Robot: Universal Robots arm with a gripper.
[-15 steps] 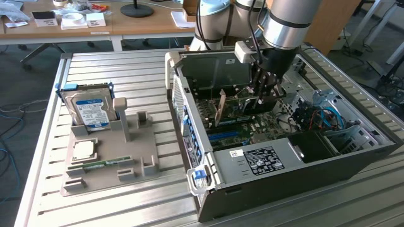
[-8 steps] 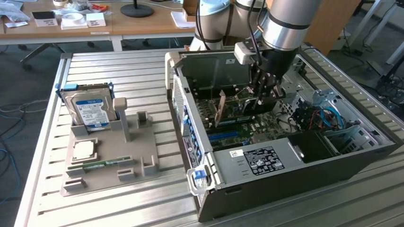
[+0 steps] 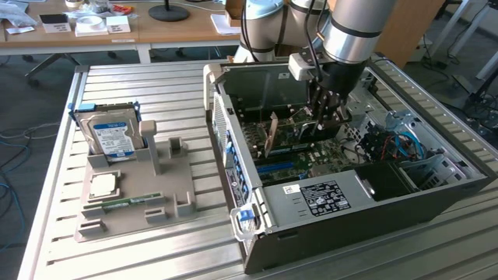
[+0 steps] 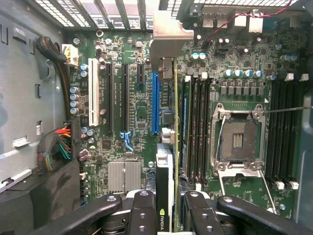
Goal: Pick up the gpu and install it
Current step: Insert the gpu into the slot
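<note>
The gpu (image 4: 167, 166) is held on edge, pinched by the gripper (image 3: 323, 119) in the exterior view's upper middle, likely so it fits the blue slot (image 4: 155, 103) beside it.

Green motherboard (image 4: 138, 122), blue slot (image 4: 155, 103), dark gpu (image 4: 165, 186).

You have hard drive (image 3: 113, 135) upright in grey holder (image 3: 175, 181) on slatted table (image 3: 140, 81), exterior view's left. Memory stick (image 3: 125, 203) lies flat in same holder, CPU (image 3: 104, 185) between stick and drive. Open case (image 3: 404, 204) sits beside holder, exterior view's right. Inside, you see bare CPU socket (image 4: 238, 139), blue slot (image 4: 155, 103), heatsink (image 4: 124, 175).
</note>
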